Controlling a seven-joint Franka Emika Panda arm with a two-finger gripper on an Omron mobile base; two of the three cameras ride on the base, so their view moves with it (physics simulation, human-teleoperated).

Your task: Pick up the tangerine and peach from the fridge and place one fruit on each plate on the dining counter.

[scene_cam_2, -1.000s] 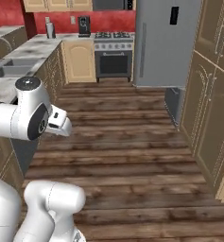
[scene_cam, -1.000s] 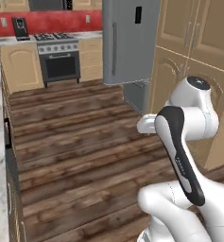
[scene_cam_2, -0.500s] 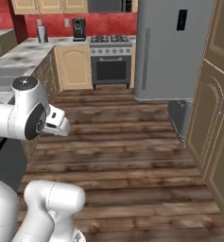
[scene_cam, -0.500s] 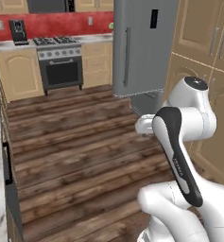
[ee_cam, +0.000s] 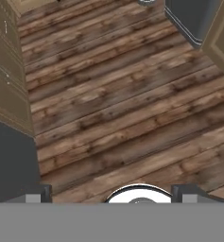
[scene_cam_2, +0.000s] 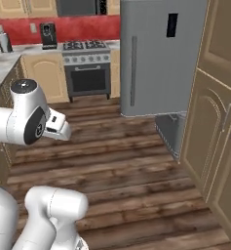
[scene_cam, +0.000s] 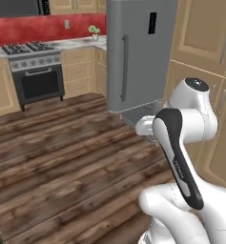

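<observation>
At the far end of the dark wooden plank floor point(scene_cam_2: 112, 161), you have the tall grey metal fridge point(scene_cam: 138, 52), standing with its door open, a long vertical handle on its left side and a small dark panel high on its front. To its left sits a grey oven with a black door point(scene_cam: 35, 78) under a gas hob, backed by a red wall strip point(scene_cam: 47, 26). Tan wooden cupboards point(scene_cam_2: 217, 117) rise along the right, close beside the fridge. Your white arm is folded up near the base, its hand pointing down over bare floorboards. In the hand view the two dark finger tips point(ee_cam: 35, 193) sit far apart at the bottom edge, with nothing between them, so the tool is spread wide.
</observation>
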